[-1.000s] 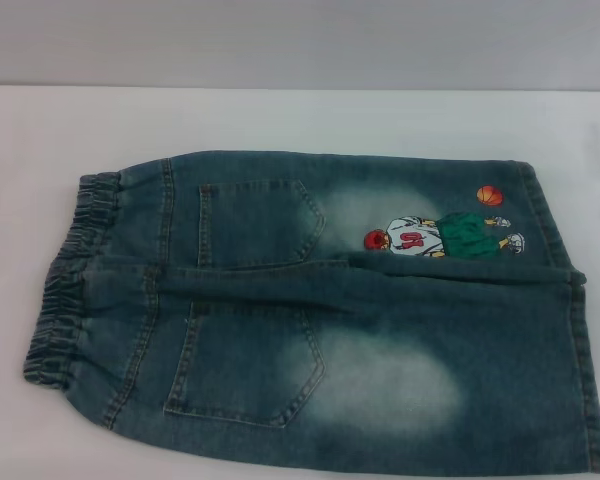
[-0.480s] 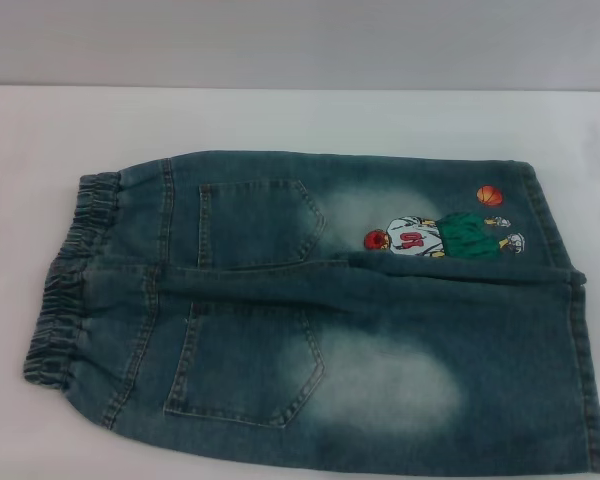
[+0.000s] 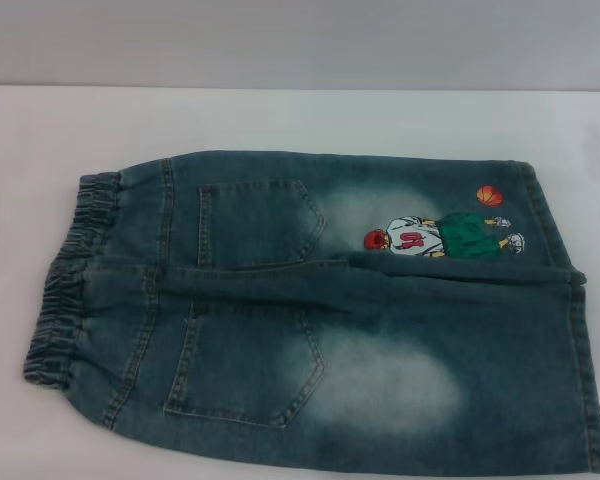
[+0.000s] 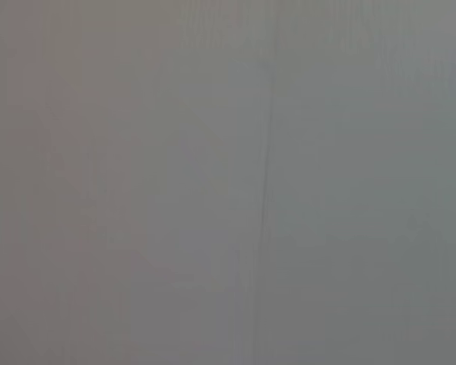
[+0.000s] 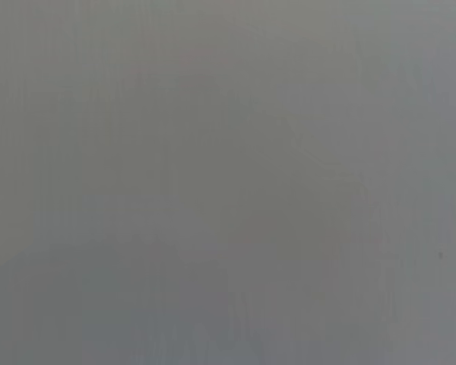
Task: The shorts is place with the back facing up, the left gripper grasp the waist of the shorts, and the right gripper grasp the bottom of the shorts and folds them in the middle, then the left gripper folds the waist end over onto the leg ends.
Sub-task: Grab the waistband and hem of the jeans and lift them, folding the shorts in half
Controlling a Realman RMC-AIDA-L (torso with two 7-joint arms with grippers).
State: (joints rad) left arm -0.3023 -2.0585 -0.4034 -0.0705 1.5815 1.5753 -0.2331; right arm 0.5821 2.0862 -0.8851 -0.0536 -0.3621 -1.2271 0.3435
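The shorts (image 3: 320,310) lie flat on the white table, back side up, faded blue-green denim with two patch pockets and pale bleached patches. The gathered elastic waist (image 3: 70,280) is at the left end. The bottom of the shorts (image 3: 570,320), two straight stitched leg ends, is at the right end, and the far leg carries an orange basketball and cartoon player (image 3: 445,235). Neither the left gripper nor the right gripper shows in the head view. Both wrist views show only a plain grey surface.
The white table (image 3: 300,120) runs past the shorts on the far side and on the left. A grey wall stands behind it. The near leg's edge reaches the bottom of the head view.
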